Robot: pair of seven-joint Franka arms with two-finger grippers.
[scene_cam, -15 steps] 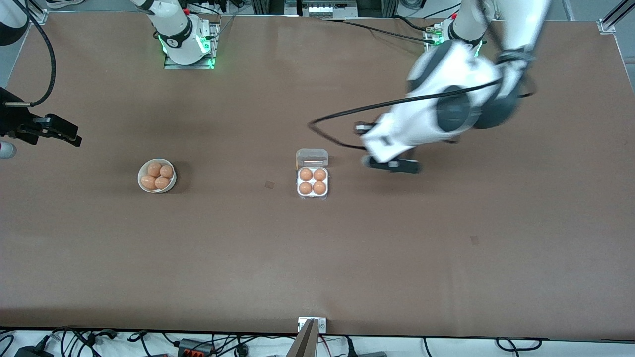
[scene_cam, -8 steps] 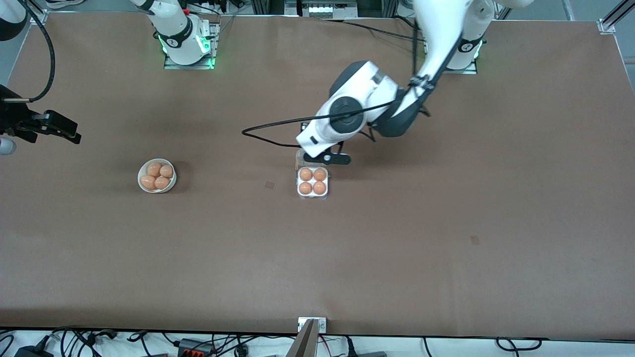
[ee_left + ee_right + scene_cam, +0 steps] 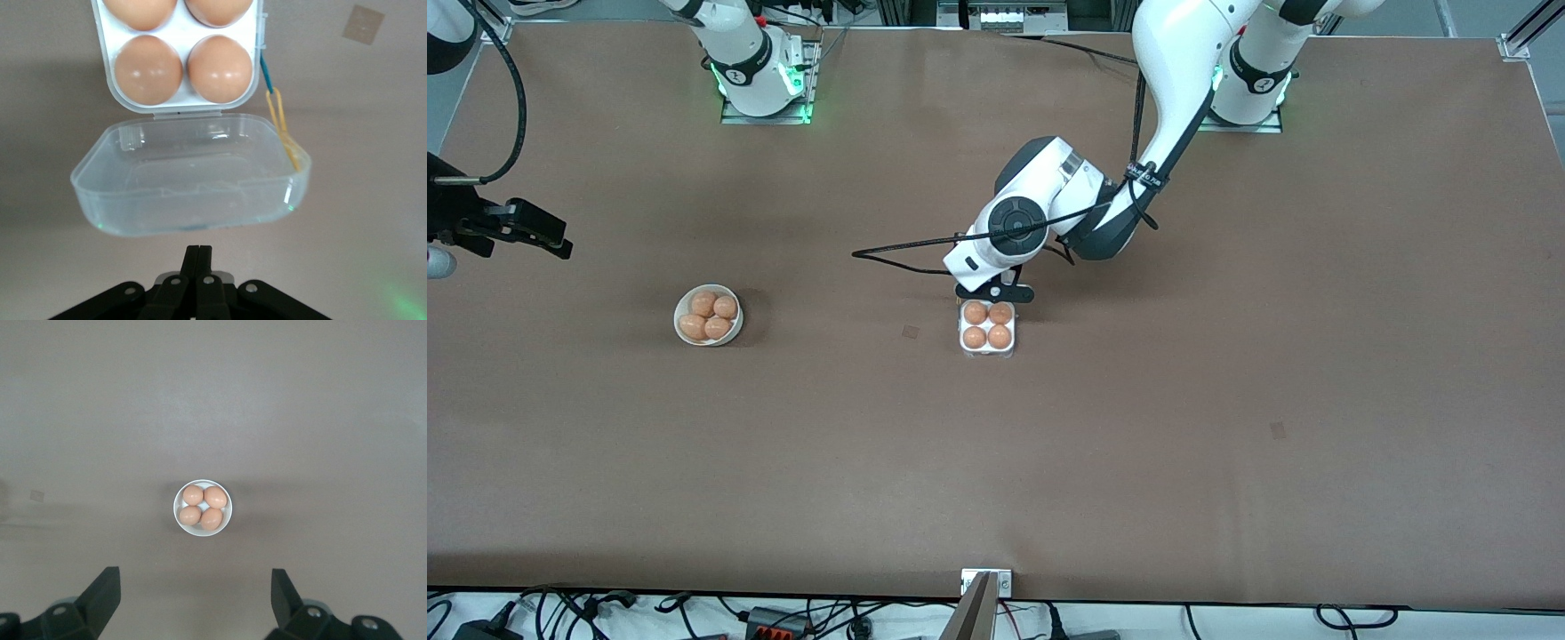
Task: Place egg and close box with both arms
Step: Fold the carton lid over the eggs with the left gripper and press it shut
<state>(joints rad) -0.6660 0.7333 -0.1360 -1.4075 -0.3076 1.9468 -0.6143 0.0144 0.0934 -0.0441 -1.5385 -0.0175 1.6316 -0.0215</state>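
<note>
Now, box: four eggs, lid open.
Left pincer: pressed together, just beside lid.
Right pincer: wide, waits above bowl.

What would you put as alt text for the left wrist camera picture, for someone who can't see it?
A clear plastic egg box lies on a brown table, its transparent lid hinged open, with two of its brown eggs fully in view and two cut off at the picture's edge. The left gripper, fingers shut, is beside the lid's free edge.
</note>
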